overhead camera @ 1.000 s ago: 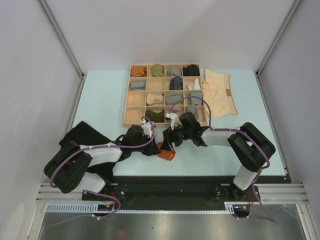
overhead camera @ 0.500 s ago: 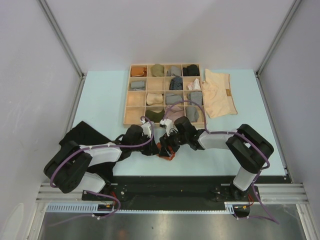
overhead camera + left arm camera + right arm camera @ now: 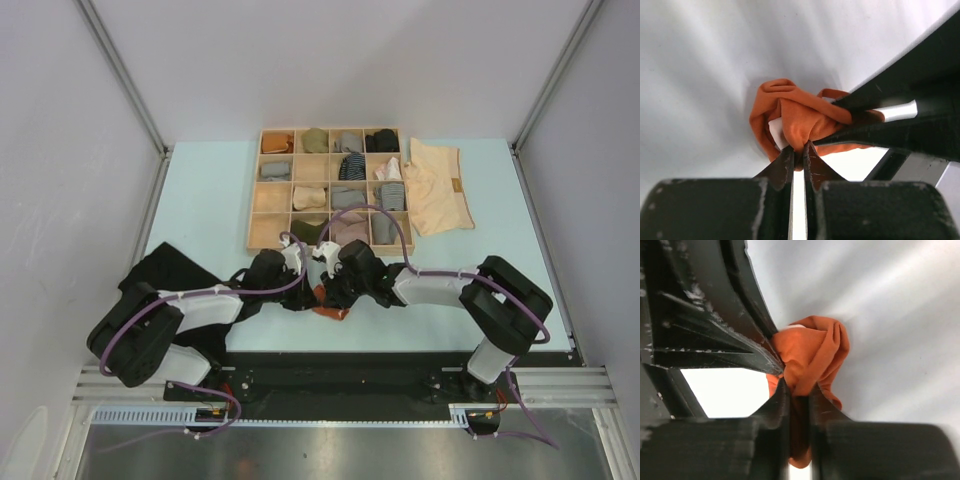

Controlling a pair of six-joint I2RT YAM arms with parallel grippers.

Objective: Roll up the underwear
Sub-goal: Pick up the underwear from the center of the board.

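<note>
The rust-orange underwear [image 3: 331,309] lies bunched near the table's front middle, caught between both grippers. My left gripper [image 3: 304,296] is shut on a fold of it [image 3: 800,117], jaws almost touching [image 3: 798,148]. From the other side my right gripper [image 3: 326,289] pinches another fold [image 3: 812,352], with cloth filling the narrow gap of its jaws [image 3: 799,386]. The two sets of fingers nearly meet. The black underwear [image 3: 168,268] lies partly under the left arm. Flat at the back right lies the cream underwear [image 3: 438,190].
A wooden compartment tray [image 3: 252,215] stands at the back middle, holding several small rolled cloth bundles. The cream garment lies right beside its right wall. Frame rails run along both table sides.
My right gripper has moved slightly toward the front at the orange underwear and closed on it. The left gripper has stayed shut on the cloth in the same place.
</note>
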